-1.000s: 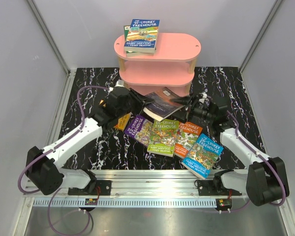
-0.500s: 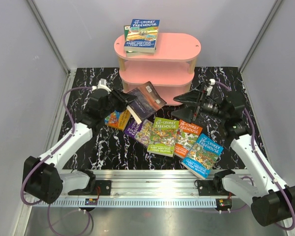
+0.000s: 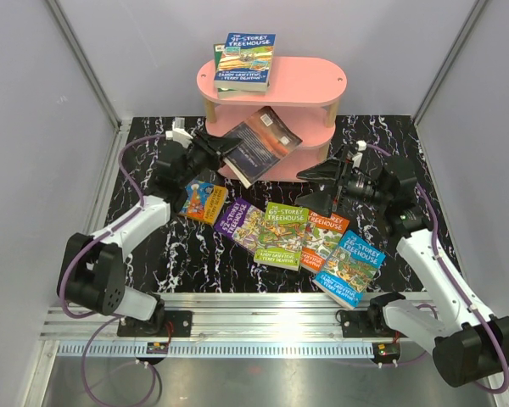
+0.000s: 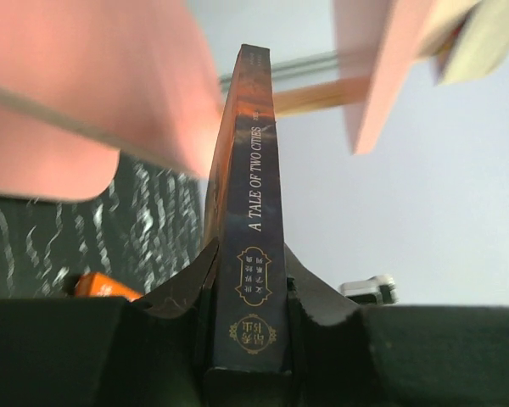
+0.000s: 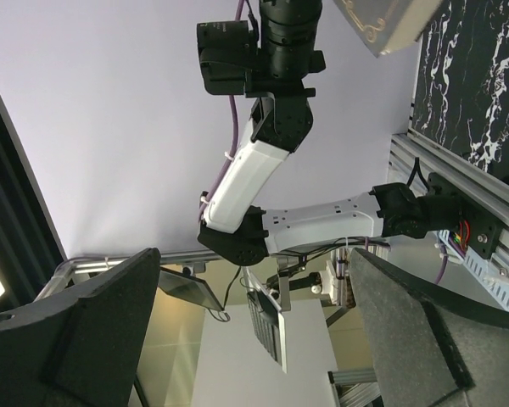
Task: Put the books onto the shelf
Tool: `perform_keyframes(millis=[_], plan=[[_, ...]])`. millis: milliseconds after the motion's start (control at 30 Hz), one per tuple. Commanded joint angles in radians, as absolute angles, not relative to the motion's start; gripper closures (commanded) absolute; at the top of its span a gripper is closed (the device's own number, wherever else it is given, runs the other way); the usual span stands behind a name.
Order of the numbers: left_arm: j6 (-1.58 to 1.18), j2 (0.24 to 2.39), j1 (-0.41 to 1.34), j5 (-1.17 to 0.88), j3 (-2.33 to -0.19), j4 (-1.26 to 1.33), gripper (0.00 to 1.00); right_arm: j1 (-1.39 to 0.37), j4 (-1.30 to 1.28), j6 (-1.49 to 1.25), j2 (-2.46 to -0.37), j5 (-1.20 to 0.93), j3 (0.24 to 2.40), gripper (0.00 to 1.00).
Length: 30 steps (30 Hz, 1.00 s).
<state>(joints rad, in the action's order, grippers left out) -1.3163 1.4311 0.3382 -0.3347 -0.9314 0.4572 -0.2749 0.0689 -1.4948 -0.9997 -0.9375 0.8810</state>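
Left pincer pinches the dark book jutting toward the shelf; right pincer gapes empty

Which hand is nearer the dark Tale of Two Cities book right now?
Left. The left hand is clamped on the dark book at its spine; the right hand is open and apart from it, off to the book's right.

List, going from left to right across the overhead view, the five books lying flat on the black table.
yellow-orange book → purple book → green book → orange-red book → blue book
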Motion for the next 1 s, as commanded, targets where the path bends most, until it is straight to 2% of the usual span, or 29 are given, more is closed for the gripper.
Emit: perform_keyframes(millis=[0,100,367,600,967], plan=[[-1.419,1.407,0.307,-0.256,-0.931,0.833,1.00,-0.272,0.075,-1.474,-1.002,-0.973,0.917,0.00],[-1.454,1.427,0.304,-0.076,-0.890,0.910,1.00,-0.268,0.075,-1.476,-1.008,-0.979,0.913,0.00],[-1.477,1.457,0.350,0.256,-0.868,0.839,1.00,-0.262,0.084,-1.476,-1.028,-0.985,0.913,0.00],[-1.554,1.560,0.374,0.408,-0.949,0.815,1.00,-0.261,0.087,-1.479,-1.029,-0.986,0.905,0.00],[-1.621,1.663,0.452,0.572,-1.158,0.575,0.99,-0.247,0.100,-1.485,-1.029,-1.003,0.896,0.00]])
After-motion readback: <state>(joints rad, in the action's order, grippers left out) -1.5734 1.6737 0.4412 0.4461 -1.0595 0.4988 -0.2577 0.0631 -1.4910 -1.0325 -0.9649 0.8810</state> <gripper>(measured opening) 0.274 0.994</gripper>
